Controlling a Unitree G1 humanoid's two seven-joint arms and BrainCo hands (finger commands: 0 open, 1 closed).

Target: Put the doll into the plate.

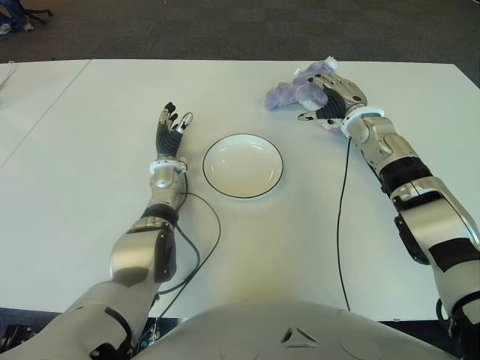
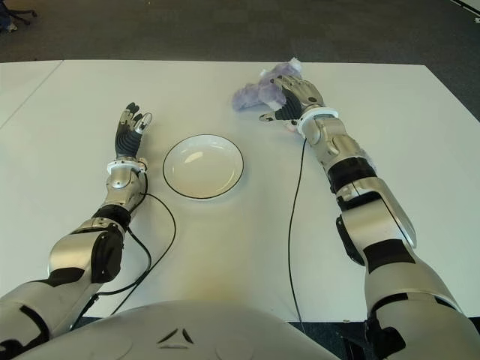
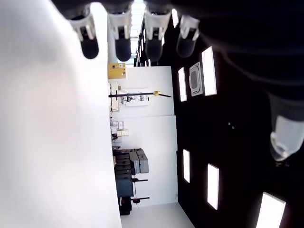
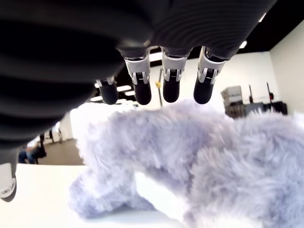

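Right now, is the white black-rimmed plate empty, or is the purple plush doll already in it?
Empty. The white black-rimmed plate holds nothing; the purple plush doll lies on the white table beyond it, under the right hand, whose fingers are not closed on it.

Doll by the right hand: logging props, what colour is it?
Pale purple plush doll; right wrist view.

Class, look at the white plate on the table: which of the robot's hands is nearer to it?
Left. The left hand shows just beside the plate, on its left, fingers spread and empty. The right hand is farther off, beyond the plate to its right, over the purple plush doll.
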